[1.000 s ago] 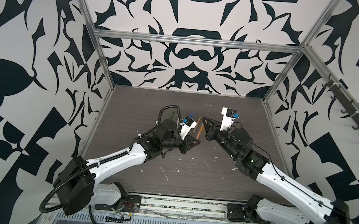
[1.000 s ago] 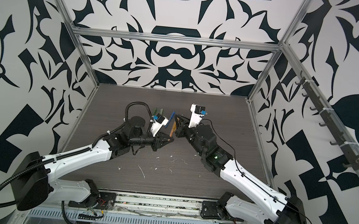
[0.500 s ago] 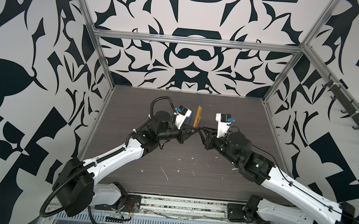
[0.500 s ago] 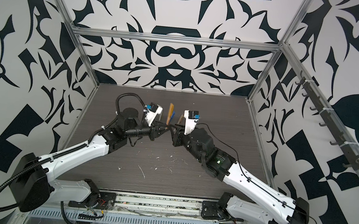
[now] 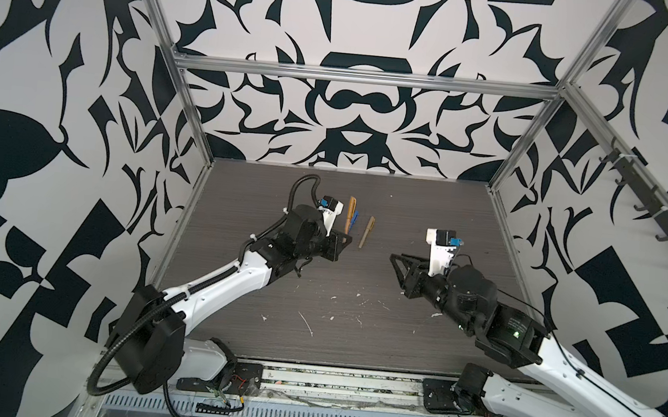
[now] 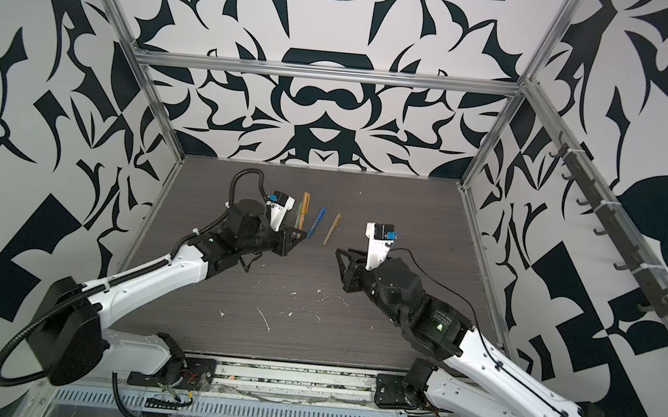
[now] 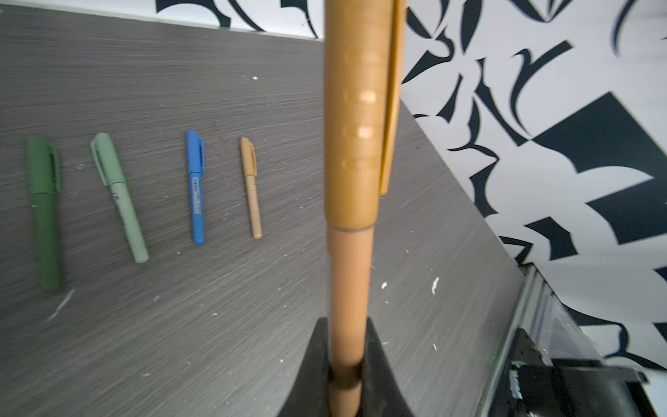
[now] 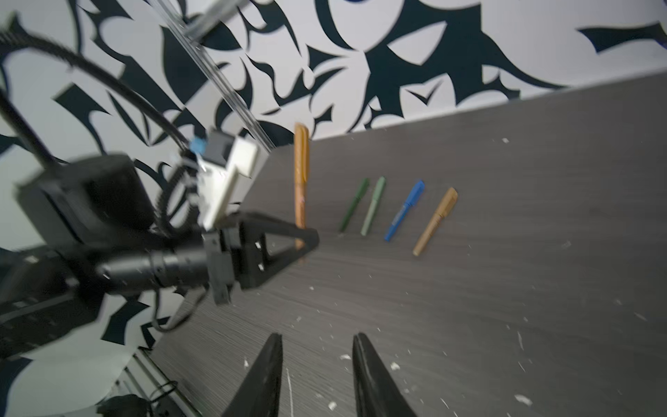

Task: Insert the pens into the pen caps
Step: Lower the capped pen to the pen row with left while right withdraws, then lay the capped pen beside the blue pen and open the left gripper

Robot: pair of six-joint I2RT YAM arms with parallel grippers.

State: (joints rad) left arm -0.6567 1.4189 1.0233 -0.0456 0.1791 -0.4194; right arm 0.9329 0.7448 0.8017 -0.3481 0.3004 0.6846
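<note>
The orange-brown pen (image 7: 352, 274), pinched low by the left gripper (image 7: 348, 355), could be tipped onto the laid pens (image 7: 195, 187); nothing is held by the spread right gripper (image 8: 317, 364).

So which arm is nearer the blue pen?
Left. The left fingers, gripping the orange-brown pen, hover beside the blue pen; the right fingers are farther, beyond the tan pen.
</note>
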